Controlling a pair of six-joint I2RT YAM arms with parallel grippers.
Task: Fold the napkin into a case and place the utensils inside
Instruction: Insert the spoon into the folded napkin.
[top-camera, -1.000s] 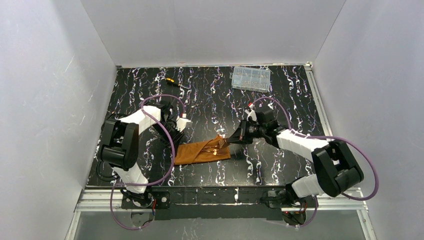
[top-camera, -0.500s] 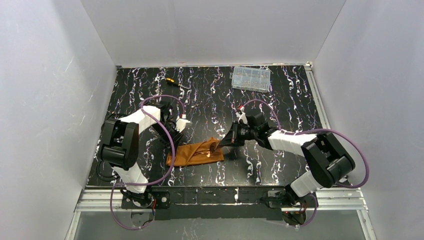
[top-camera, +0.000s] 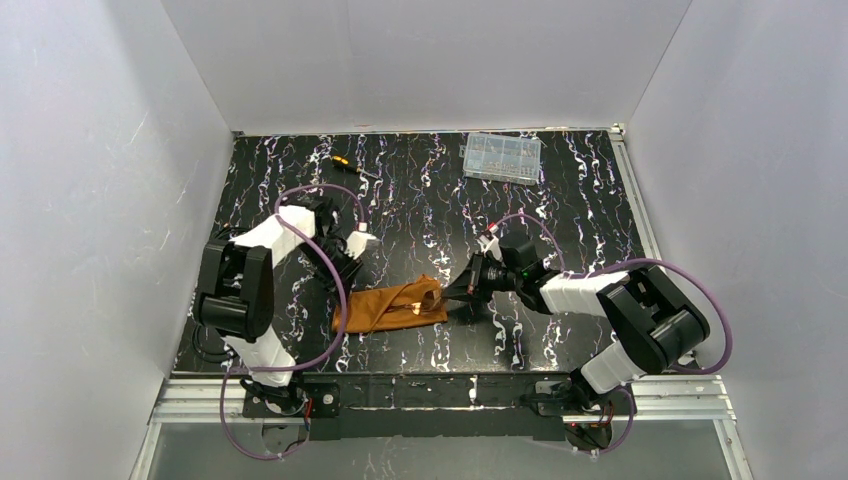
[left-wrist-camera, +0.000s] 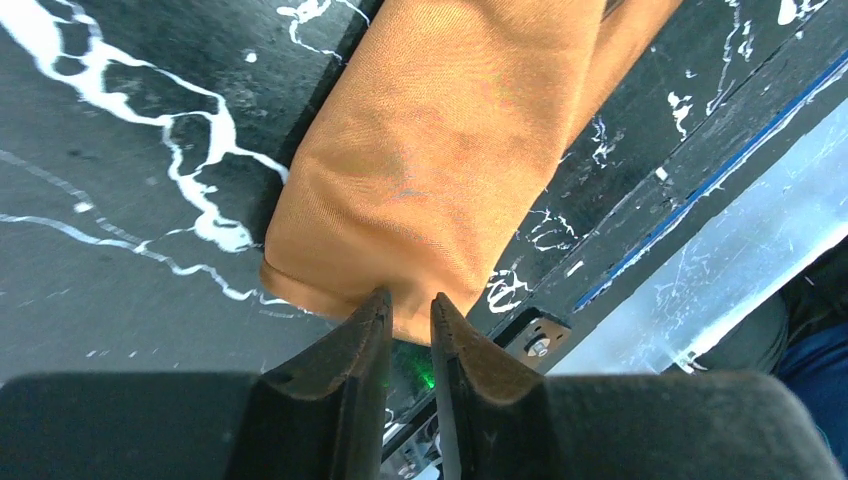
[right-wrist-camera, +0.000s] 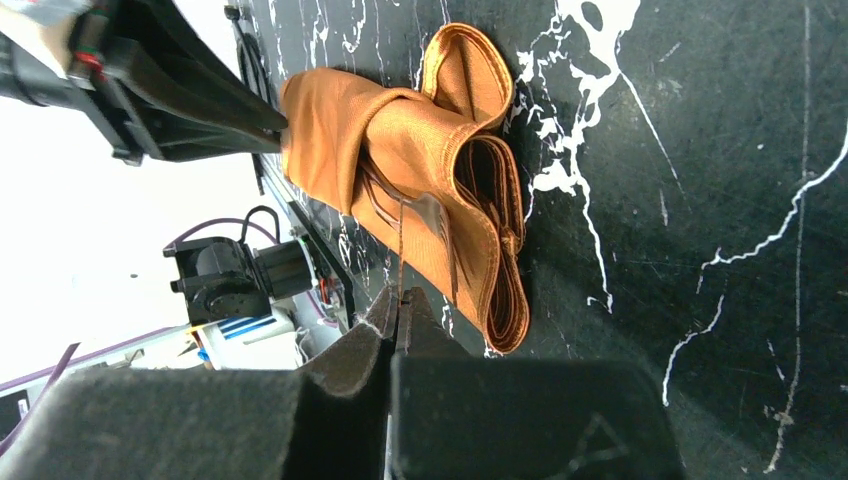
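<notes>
- The napkin (top-camera: 390, 305) lies folded on the desk (top-camera: 420, 200), near the front edge and between the two arms. It is a long, narrow orange bundle.
- Its right end stands open in loose loops of cloth and does not lie flat.
- The utensils (right-wrist-camera: 400, 245) are inside this open end. Thin copper handles and one wider head lie on the cloth, between the folds.
- The left hand (left-wrist-camera: 405, 305) is at the left end of the napkin. Its two fingers are almost together, with only a narrow gap, and their tips are at the hem, one on each side.
- I cannot tell if the left hand really pinches the cloth or only touches it.
- The right hand (right-wrist-camera: 398, 298) is low over the desk, just beside the open right end. Its fingers are pressed fully together.
- One thin handle runs straight up to the tips of the right hand. It is not clear to me if the fingers grip it.
- A clear box (top-camera: 502, 156) with small compartments is at the far edge of the desk, on the right, well apart from the napkin.
- A screwdriver (top-camera: 345, 163) lies at the far edge on the left.
</notes>
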